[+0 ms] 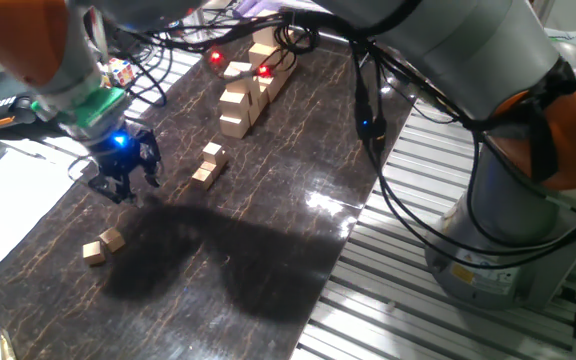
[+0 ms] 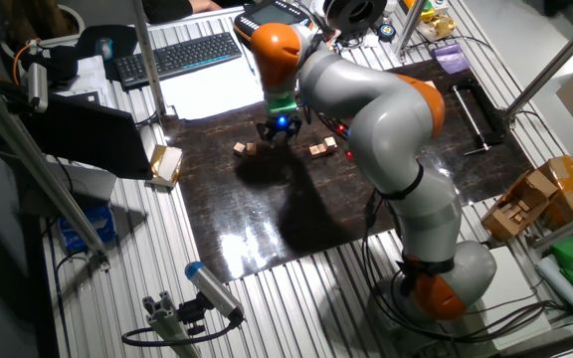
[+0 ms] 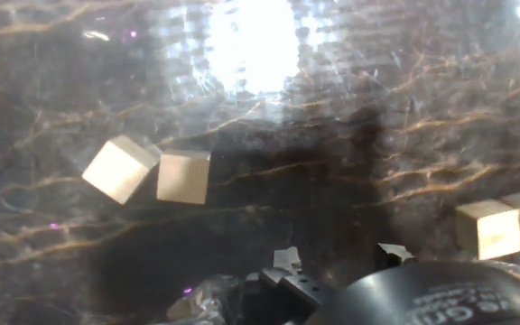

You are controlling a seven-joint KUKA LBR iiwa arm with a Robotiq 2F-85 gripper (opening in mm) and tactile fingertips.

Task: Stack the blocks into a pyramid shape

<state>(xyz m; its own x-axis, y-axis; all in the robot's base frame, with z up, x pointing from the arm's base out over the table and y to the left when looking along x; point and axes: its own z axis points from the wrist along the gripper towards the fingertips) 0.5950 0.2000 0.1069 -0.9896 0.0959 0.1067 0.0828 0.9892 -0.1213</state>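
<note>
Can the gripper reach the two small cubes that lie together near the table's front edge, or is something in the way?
Probably yes. The gripper hovers above the table, empty it seems, and the two small cubes lie uncovered on bare surface with nothing between.

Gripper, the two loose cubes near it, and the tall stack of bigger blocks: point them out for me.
gripper [image 1: 123, 187], one fixed view, between its fingertips.
two loose cubes [image 1: 102, 245], one fixed view, where the pair touch.
tall stack of bigger blocks [image 1: 236, 105], one fixed view, front block's face.

I saw bare dark marbled tabletop [image 1: 238, 260] between two small tan wooden cubes [image 1: 102, 245] and another small group of three; larger pale blocks [image 1: 240, 98] stood beyond.
</note>
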